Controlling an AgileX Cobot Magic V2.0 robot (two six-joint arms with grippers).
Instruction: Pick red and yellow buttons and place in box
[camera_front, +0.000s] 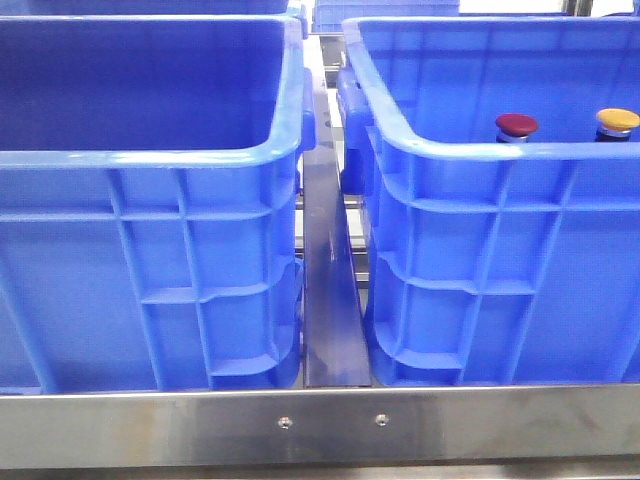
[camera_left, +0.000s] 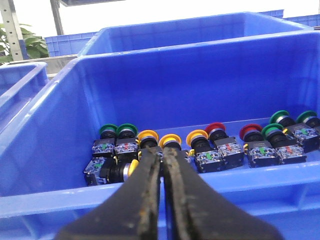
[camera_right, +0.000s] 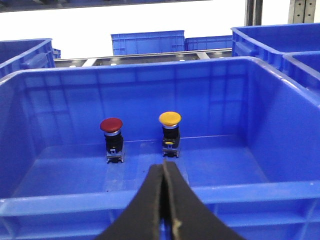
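My red button (camera_right: 111, 125) and yellow button (camera_right: 170, 119) stand upright, side by side, in the right box (camera_right: 280, 150). Both tools, left (camera_left: 162, 155) and right (camera_right: 164, 170), are closed and empty. The buttons look small, light and hard; I'd pinch the neck under the cap.

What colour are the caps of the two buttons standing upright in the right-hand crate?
Dark red cap and yellow-orange cap; the right wrist view shows them best.
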